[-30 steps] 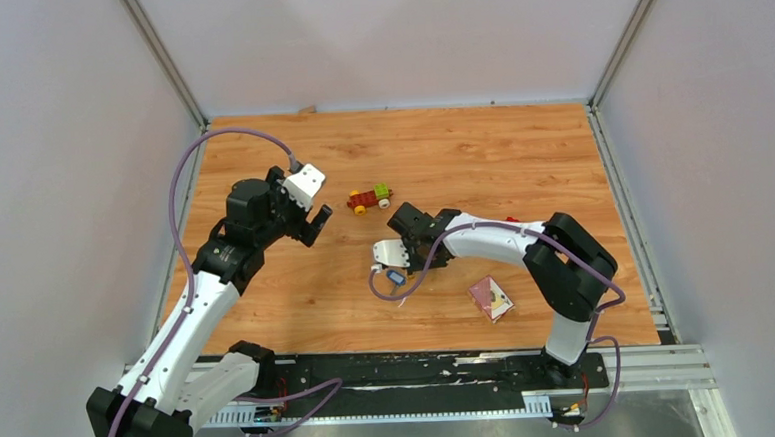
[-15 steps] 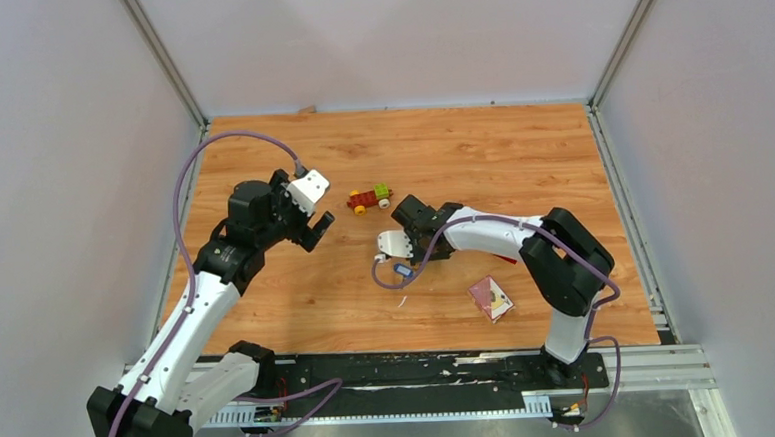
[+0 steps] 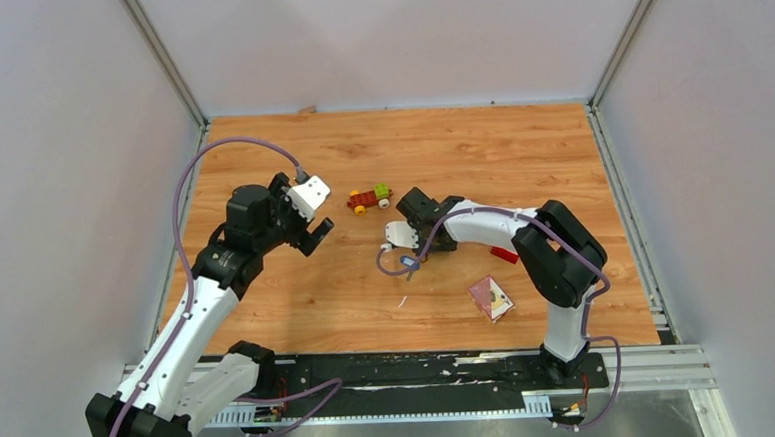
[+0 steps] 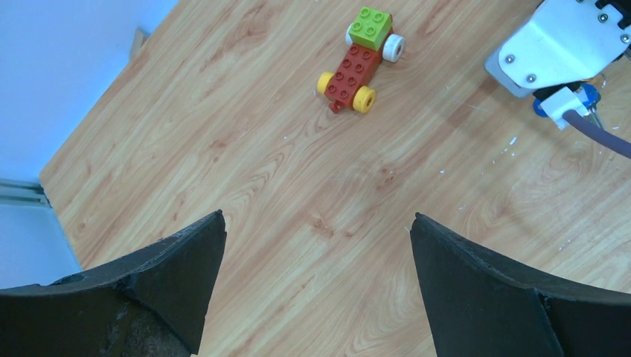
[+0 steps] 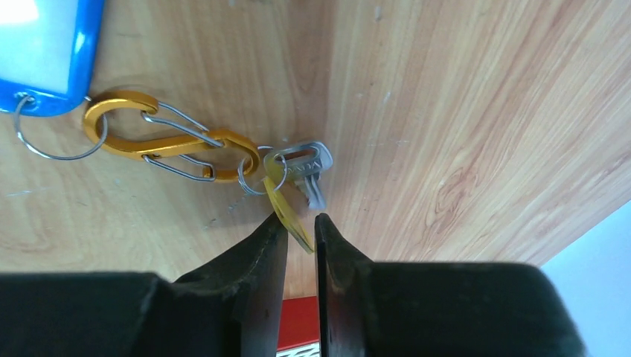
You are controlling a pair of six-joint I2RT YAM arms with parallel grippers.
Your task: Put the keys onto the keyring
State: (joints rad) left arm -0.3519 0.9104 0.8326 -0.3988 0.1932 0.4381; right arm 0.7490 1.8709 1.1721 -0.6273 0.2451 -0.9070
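1. Two fingers of your right gripper (image 5: 301,230) stand nearly closed, with the yellow-headed key (image 5: 286,212) loose between them, just beside the gold carabiner keyring (image 5: 167,141) on the wooden table (image 5: 446,111).
2. Pinch lightly, because that thin head could twist out.
3. Your left gripper (image 4: 316,290) hangs wide and empty, so bring it across to steady the keyring.

Blue key head (image 5: 45,44): cropped, far left of right gripper (image 5: 301,223) | yellow key (image 5: 283,208): tip hidden between its jaws.
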